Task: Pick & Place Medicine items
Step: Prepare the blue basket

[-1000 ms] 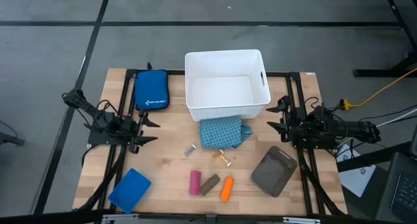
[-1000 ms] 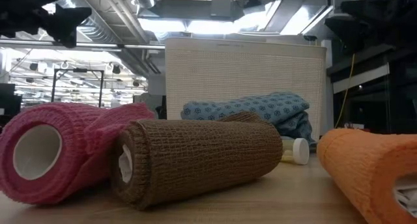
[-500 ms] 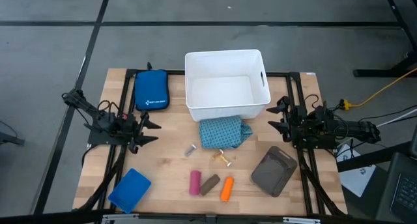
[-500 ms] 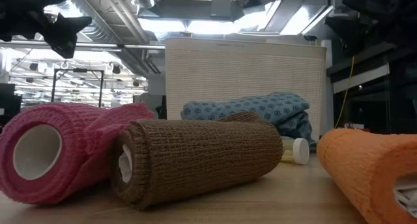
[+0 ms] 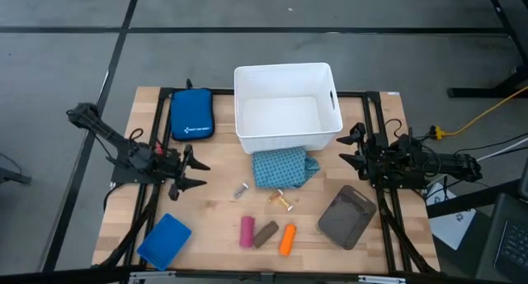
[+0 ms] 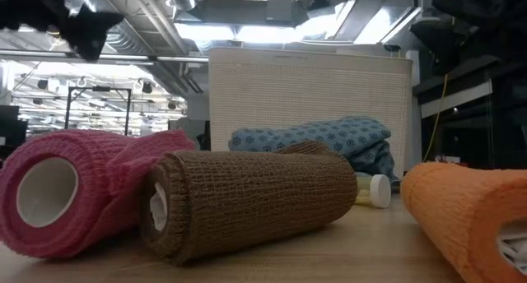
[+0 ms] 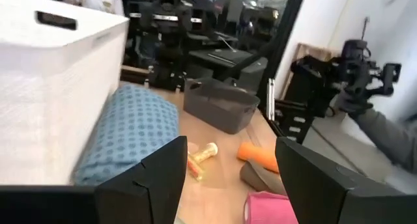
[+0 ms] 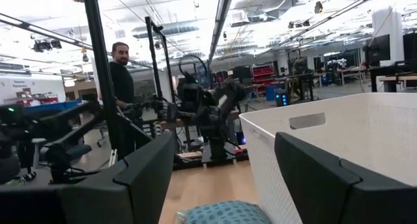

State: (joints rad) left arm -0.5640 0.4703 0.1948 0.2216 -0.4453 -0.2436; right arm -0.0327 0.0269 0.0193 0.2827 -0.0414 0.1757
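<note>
Left end effector (image 5: 196,168) hovers open, to the left of the teal pack (image 5: 282,168) lying just beside the white bin (image 5: 286,107); right end effector (image 5: 353,148) waits open. Risk: soft fabric bunching, slipping a shallow pinch, scattering small bits (image 5: 281,200).

A big open robotics lab or workshop, this one. Exposed silver ducts (image 6: 156,24) and strip lights (image 8: 225,9) run across the high ceiling above the wooden table (image 5: 214,164). Beyond the table, more dark robot rigs on black frames (image 8: 202,110) stand in rows, with a person (image 8: 122,87) among them. Around the table lies grey concrete floor (image 5: 66,61), a yellow cable (image 5: 487,111) trailing beside it.
</note>
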